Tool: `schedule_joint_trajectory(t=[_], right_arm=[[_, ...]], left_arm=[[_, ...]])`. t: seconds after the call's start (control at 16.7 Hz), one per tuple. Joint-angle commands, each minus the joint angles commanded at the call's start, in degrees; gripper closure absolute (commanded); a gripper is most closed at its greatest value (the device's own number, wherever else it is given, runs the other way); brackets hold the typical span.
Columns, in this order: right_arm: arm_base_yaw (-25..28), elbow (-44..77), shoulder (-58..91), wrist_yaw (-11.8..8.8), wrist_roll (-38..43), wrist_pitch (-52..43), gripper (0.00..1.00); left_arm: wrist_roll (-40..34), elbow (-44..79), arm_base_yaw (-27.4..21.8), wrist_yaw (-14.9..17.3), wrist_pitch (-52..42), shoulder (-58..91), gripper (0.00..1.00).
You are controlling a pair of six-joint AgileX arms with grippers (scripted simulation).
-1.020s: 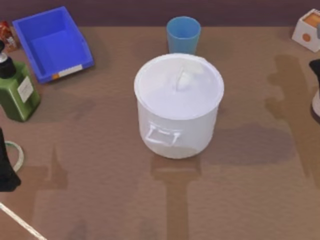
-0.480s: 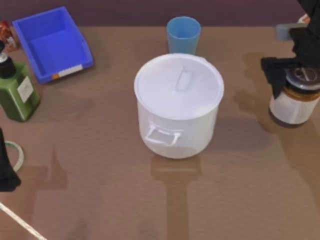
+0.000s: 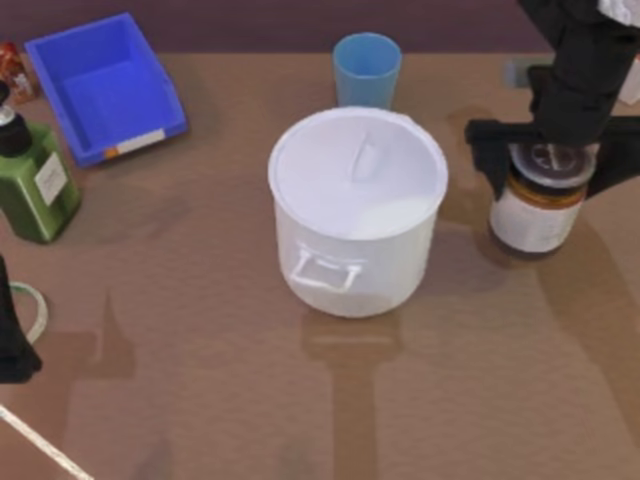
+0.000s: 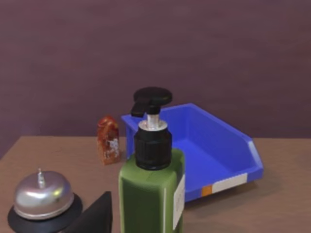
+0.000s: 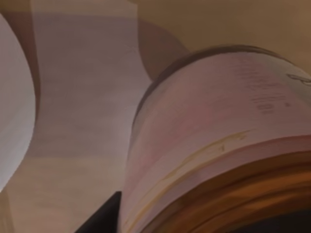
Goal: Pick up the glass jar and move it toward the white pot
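The right end effector (image 3: 548, 160) is clamped on the small round glass jar with a dark lid, white label and amber-brown bands (image 3: 532, 215), its black fingers (image 3: 487, 150) straddling the lid from above. The jar stands upright just to the right of the large white cylindrical pot with a flat ridged lid (image 3: 357, 215), apart from it with a strip of brown table (image 3: 300, 400) between them; whether the jar's base touches the table cannot be told. In the right wrist view the jar's label (image 5: 218, 131) fills most of the picture, with the pot's white wall (image 5: 12, 116) at one edge.

Behind the pot, near its far side, stands a light blue cup (image 3: 367, 68). Well to the pot's left lie a blue plastic bin (image 3: 105, 85) and a green pump bottle with a black cap (image 3: 32, 170).

The left end effector (image 3: 12, 330) sits parked at the table's left edge, well left of the pot; its opening cannot be told. Its wrist view shows the bottle (image 4: 151, 189), the bin (image 4: 204, 150), a small red-orange figure (image 4: 109, 140) and a silver bell on a black base (image 4: 43, 196).
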Motion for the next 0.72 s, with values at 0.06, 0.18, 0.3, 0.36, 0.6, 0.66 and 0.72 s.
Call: schedule_joint_trajectory(t=[0.06,0.18,0.3,0.36,0.6,0.66,0.72], right_arm=[[-0.27,-0.22,-0.23,-0.07,0.01,-0.13,1.0],[-0.12,-1.11,-0.06,-0.1,-0.09,0.89,1.0],[-0.13,-3.45,0.58,-0.12,0.09,4.07,1.0],[-0.08,-4.84,0.98,-0.09,0.14,6.1,1.0],[0.15,-8.08,2.06,0.02,0.18,10.14,1.0],[0.15,-8.08,2.06,0.02,0.18,10.14,1.0],[0.15,-8.08,2.06,0.02,0.18,10.14,1.0]], left_arm=[[0.0,0.0,0.0,0.0,0.0,0.0,0.0],[0.0,0.0,0.0,0.0,0.0,0.0,0.0],[0.0,0.0,0.0,0.0,0.0,0.0,0.0],[0.0,0.0,0.0,0.0,0.0,0.0,0.0],[0.0,0.0,0.0,0.0,0.0,0.0,0.0],[0.0,0.0,0.0,0.0,0.0,0.0,0.0],[0.0,0.0,0.0,0.0,0.0,0.0,0.0]])
